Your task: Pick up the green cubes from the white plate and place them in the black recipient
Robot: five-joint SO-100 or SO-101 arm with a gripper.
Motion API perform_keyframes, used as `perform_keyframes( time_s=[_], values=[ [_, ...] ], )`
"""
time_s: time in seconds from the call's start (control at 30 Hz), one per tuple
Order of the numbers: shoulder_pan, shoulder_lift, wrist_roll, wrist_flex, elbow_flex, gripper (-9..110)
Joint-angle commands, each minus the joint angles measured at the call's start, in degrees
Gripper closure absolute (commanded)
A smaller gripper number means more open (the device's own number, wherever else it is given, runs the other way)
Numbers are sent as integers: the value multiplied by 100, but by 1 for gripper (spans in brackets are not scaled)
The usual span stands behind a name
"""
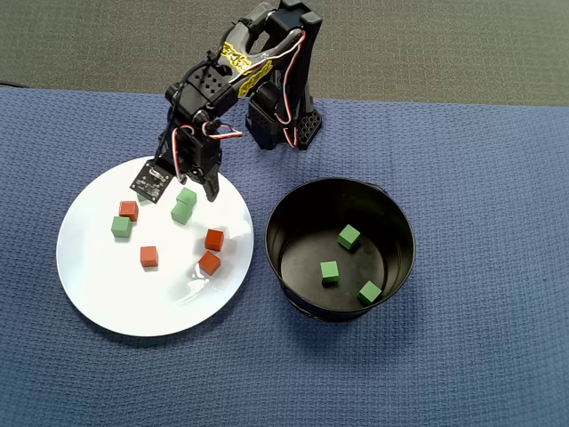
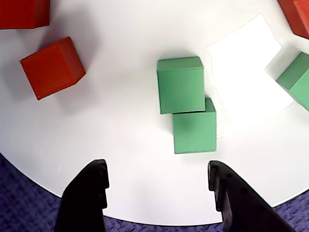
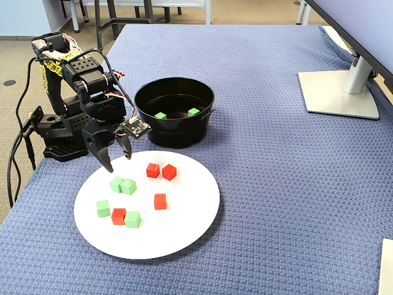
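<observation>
Black two-finger gripper (image 2: 157,186) hangs partly open and empty over two touching matte green cubes (image 2: 186,104) on the big white plate (image 1: 107,302), presumably lined up to straddle one. Three cubes already sit in the round black pot (image 1: 293,213).

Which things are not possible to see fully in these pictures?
- Overhead view: a green cube on the plate is almost fully covered by the camera board.
- Fixed view: the pot wall hides part of its floor, so only two cubes show inside; the overhead view shows three.
- Wrist view: the frame edges cut off three cubes; the gripper shows only its fingertips.
</observation>
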Motion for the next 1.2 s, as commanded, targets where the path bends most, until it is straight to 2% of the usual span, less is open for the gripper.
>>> perform_keyframes(
  time_s=[0.0,0.23,0.83,0.97,1.17],
  values=[
    [264,-97,-413,-26,-580,82],
    [501,-448,-905,97,-870,81],
    [246,-747,-457,-879,-185,79],
    [290,-791,-492,-1477,202,80],
    [290,-791,-563,-1512,396,80]
  ],
)
